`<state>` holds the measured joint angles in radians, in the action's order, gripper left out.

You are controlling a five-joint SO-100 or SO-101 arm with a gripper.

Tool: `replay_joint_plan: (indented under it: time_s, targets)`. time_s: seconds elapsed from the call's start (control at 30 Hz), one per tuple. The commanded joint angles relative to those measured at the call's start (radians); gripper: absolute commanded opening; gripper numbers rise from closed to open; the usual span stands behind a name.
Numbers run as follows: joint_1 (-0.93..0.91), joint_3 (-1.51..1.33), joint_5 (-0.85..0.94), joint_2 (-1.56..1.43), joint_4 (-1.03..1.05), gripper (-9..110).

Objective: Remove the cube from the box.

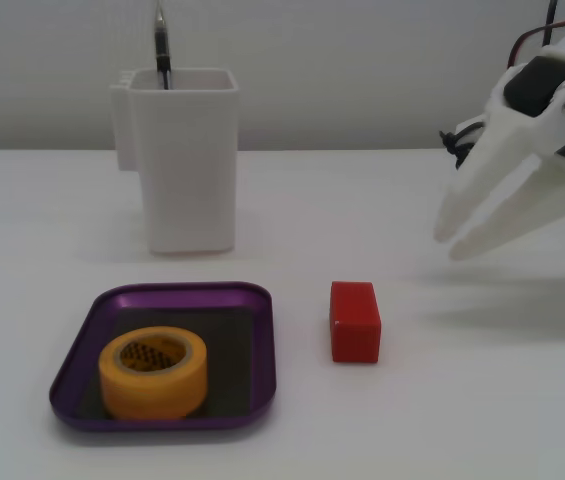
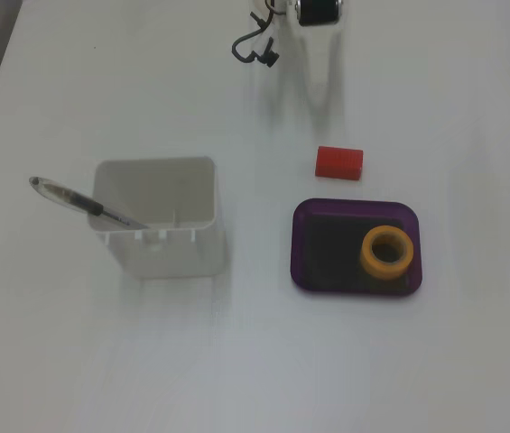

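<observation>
In a fixed view, the box (image 1: pixel 262 340) sits front-left on the table, holding a yellow tape roll (image 1: pixel 153 372); behind it stands a white container (image 1: pixel 184 160). The cube (image 1: pixel 354 320) lies on the table just right of the box, outside it. Farther right, the gripper (image 1: pixel 454 244) hovers empty, fingers narrowly parted.

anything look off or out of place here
Nothing is spilled or damaged. The cube lies on the table beside the box, not in it; only a yellow tape roll sits inside. The claw hangs clear, empty. A pen leans in the white container.
</observation>
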<state>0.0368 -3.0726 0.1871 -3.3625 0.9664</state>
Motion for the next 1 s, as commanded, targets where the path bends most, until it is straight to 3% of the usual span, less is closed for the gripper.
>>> replay_joint_plan:
  time_s: [0.0,0.23,0.97]
  targets:
    - [-0.006,-0.046,0.0,-0.049,0.003,-1]
    - [-0.006,-0.041,-0.118,-0.049,0.054,-1]
    - [-0.003,-0.04,-0.107,-0.049,0.072,0]
